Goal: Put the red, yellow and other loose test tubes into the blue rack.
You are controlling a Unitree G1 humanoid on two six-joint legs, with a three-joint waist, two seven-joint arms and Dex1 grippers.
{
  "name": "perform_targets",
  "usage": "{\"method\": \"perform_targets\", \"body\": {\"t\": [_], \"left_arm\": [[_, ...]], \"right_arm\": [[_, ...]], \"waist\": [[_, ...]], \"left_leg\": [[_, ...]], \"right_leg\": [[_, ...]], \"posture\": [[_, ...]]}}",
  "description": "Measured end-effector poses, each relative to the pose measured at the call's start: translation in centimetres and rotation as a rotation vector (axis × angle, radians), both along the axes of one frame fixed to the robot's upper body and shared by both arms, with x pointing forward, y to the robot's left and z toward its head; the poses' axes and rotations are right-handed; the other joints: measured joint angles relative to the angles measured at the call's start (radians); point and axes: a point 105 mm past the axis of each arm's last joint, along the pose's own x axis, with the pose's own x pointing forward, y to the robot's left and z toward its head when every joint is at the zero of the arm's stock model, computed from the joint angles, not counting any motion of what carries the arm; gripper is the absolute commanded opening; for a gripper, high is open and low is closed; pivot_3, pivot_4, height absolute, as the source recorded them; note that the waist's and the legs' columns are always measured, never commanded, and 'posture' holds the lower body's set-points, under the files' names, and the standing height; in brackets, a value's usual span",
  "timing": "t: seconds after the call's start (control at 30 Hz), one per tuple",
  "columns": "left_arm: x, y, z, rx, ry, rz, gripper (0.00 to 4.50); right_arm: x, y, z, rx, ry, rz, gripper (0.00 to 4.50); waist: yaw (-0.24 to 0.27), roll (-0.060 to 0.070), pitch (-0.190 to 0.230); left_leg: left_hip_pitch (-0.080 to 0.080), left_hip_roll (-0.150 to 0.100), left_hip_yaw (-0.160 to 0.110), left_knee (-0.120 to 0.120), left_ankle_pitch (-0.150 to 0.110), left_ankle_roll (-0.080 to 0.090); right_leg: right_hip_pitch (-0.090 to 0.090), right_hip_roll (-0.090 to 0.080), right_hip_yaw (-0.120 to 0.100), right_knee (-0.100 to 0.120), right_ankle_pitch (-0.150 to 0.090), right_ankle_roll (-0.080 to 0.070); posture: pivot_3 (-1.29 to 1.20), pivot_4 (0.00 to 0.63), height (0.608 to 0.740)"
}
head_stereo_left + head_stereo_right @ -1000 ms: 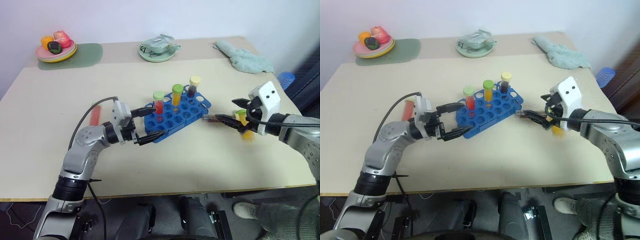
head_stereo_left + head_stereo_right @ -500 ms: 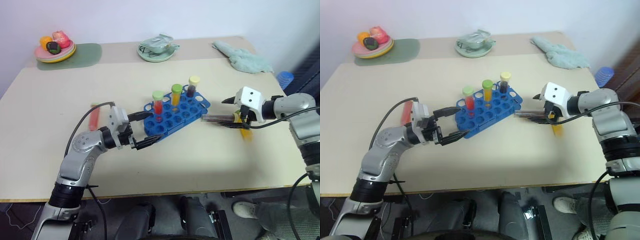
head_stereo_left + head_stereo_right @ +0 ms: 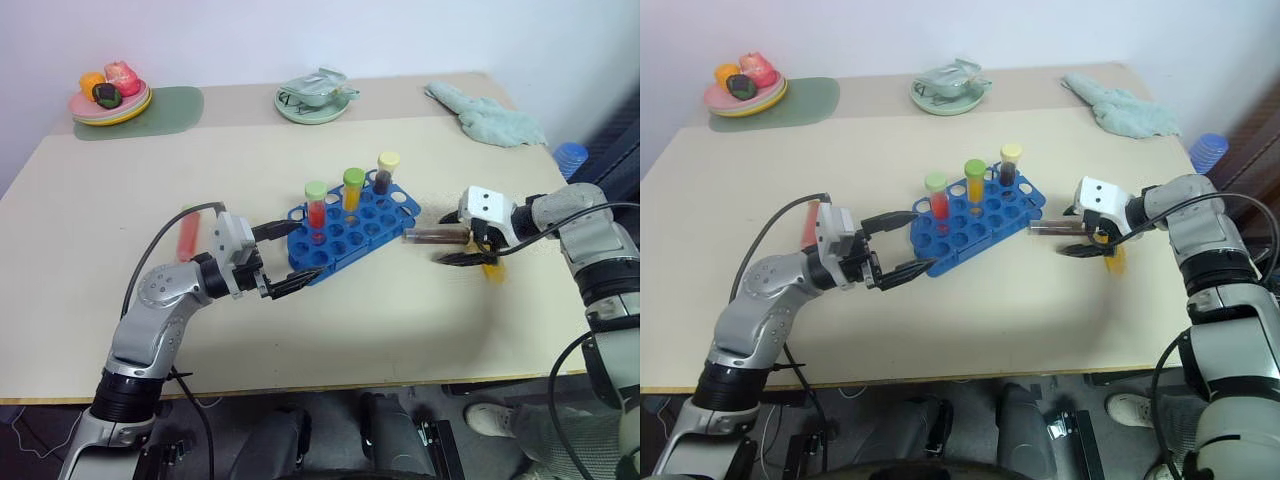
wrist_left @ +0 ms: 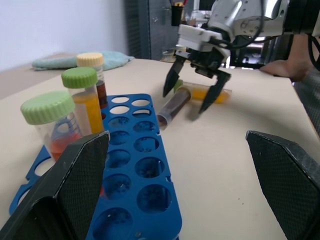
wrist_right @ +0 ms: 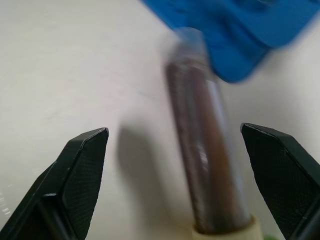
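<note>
The blue rack (image 3: 350, 232) lies at an angle in the middle of the table. Three capped tubes stand along its far side: a red one (image 3: 316, 207), a yellow-orange one (image 3: 353, 192) and a dark one (image 3: 387, 172). My left gripper (image 3: 298, 256) is open, level, with its fingers either side of the rack's near left end. A brown tube (image 3: 433, 236) lies flat just right of the rack. My right gripper (image 3: 449, 240) is open and tilted down, straddling that tube without closing on it. A yellow tube (image 3: 490, 268) lies under the right wrist. A red tube (image 3: 187, 232) lies far left.
Along the far edge are a plate of toy fruit (image 3: 110, 100) on a green mat (image 3: 165, 105), a bowl with a wrapper (image 3: 318, 98) and a teal cloth (image 3: 490, 115). A person's hand (image 4: 282, 67) rests beyond the right side of the table.
My right gripper has come down and turned toward the table, and its open fingers now sit either side of the brown tube. The left gripper and the tubes stayed put.
</note>
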Motion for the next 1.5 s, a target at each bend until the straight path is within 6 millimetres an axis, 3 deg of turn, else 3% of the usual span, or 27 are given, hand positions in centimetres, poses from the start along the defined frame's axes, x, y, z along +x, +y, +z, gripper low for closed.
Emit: {"method": "perform_targets", "body": {"t": [0.37,1.03,1.17,1.3,1.5], "left_arm": [[0.0,0.0,0.0,0.002,0.000,-0.002,4.50],[-0.2,0.1,-0.1,0.017,-0.001,-0.014,4.50],[-0.2,0.1,-0.1,0.017,-0.002,-0.015,4.50],[-0.2,0.1,-0.2,0.017,-0.002,-0.015,4.50],[-0.3,0.1,-0.2,0.016,-0.006,-0.018,4.50]], "right_arm": [[-0.5,-0.5,-1.0,-0.131,-0.028,0.134,4.33],[-0.3,0.0,-0.3,-0.465,-0.317,0.512,4.33],[0.2,-0.1,-0.2,-0.375,-0.266,0.403,4.33],[1.1,0.4,-0.4,-0.142,-0.100,0.158,4.33],[1.8,0.9,1.1,0.021,0.056,-0.053,4.33]], "waist": [[-0.001,0.000,0.000],[-0.001,-0.003,-0.002],[-0.001,-0.004,-0.002],[-0.008,-0.003,-0.002],[-0.004,-0.001,-0.001]], "left_leg": [[0.000,0.000,0.000,0.000,0.000,0.000],[0.003,0.000,0.000,0.001,0.000,0.000],[0.003,0.000,0.000,0.001,0.000,0.000],[0.002,0.001,0.000,0.000,0.001,-0.001],[0.000,0.001,-0.001,0.000,0.001,-0.002]], "right_leg": [[0.000,0.000,0.000,0.000,0.000,0.000],[0.003,0.002,0.000,0.001,0.000,-0.001],[0.003,0.002,0.000,0.001,0.001,-0.001],[0.001,0.001,0.001,0.001,0.001,-0.002],[0.000,0.001,0.001,0.001,0.001,-0.002]], "posture": [[0.00,0.150,0.740],[0.00,0.150,0.740],[0.00,0.150,0.740],[0.00,0.150,0.740],[0.00,0.150,0.740]]}}
